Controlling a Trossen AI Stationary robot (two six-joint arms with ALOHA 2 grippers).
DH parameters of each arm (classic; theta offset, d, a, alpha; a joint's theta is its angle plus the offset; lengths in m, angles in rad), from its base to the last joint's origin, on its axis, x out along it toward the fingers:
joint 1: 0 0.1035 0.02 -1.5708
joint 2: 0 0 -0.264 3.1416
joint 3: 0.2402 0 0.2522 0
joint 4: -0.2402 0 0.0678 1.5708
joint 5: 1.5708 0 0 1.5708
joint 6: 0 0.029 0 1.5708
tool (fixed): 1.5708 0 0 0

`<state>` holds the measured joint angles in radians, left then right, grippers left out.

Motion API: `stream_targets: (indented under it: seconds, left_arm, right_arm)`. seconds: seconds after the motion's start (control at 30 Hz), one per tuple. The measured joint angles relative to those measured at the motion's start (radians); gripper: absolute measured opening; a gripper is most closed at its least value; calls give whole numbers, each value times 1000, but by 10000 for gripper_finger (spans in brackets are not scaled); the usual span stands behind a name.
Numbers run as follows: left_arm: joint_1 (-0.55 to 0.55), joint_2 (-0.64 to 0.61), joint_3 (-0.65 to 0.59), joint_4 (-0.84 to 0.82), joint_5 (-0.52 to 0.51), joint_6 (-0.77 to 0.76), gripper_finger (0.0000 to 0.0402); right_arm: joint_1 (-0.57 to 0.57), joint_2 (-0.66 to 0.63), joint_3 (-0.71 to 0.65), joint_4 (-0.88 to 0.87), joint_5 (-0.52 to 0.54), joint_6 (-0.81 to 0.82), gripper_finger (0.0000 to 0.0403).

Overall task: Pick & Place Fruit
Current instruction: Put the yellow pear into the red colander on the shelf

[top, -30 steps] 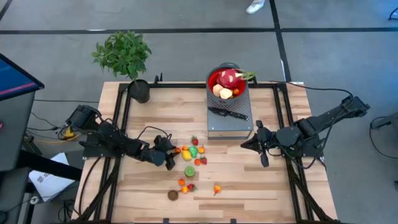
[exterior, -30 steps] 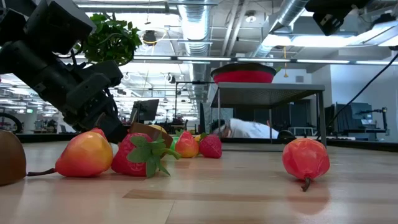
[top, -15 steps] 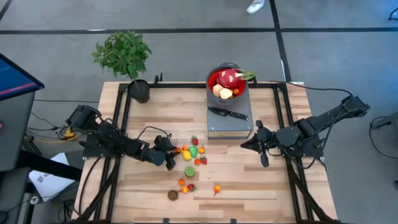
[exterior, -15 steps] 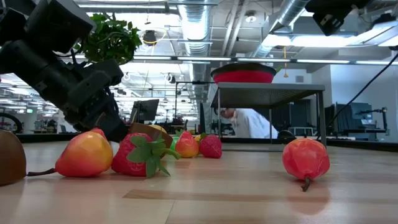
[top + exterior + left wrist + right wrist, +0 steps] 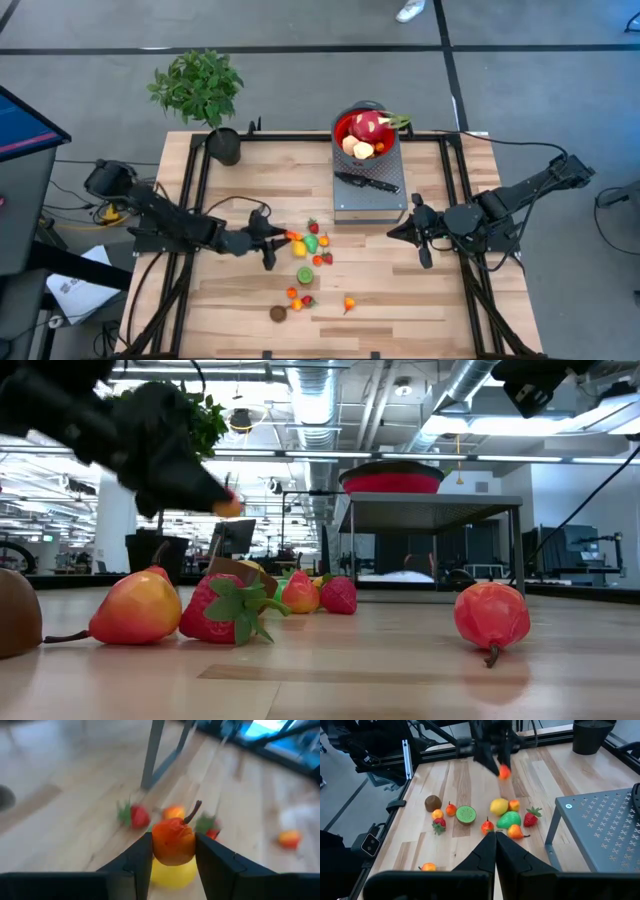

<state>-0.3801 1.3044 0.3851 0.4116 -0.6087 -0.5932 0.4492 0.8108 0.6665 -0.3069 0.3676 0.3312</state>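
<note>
Fruit, small toy pieces, lies scattered near the middle of the wooden worktop (image 5: 420, 290), seen from above. The left claw (image 5: 283, 238) sits at the nine o'clock edge of the cluster, shut on a small orange fruit (image 5: 289, 237). At about one o'clock from the cluster, a grey stand (image 5: 370, 200) carries a black-handled knife (image 5: 366, 182) and, behind it, a red bowl (image 5: 366, 131) already holding a dragon fruit (image 5: 370, 125) and a few paler pieces. The right claw (image 5: 421, 243) rests at three o'clock, pressed shut and holding nothing.

From worktop height, the left claw hangs clear above the surface with the orange fruit (image 5: 229, 507) at its tip. Below it lie a peach-coloured pear (image 5: 137, 607), strawberries and a red fruit (image 5: 491, 615) off alone.

The left wrist camera shows the orange fruit (image 5: 173, 839), stem up, pinched between both fingers (image 5: 136, 860), with a yellow fruit (image 5: 172, 872) on the worktop beneath.

The right wrist camera shows the left claw holding the fruit (image 5: 504, 772) above the remaining pieces.

The step in hand appears to be the lift after a pick. The next move probably calls for carrying the fruit toward one o'clock, over the stand's edge and the knife, and releasing it above the bowl.
</note>
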Motion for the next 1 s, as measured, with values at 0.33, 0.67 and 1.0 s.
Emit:
stream_targets:
  seconds: [0.33, 0.67, 1.0]
  left_arm:
    - [0, -257, 0, 11, -24, 125, 130]
    - [76, -300, 0, 74, 15, 140, 130]
    - [259, -227, 85, 139, 157, 236, 131]
  right_arm:
    - [0, 0, 0, 0, 0, -32, 3]
    - [-15, 0, 0, 9, 38, -137, 3]
    - [-146, -40, -1, -16, -26, -273, 1]
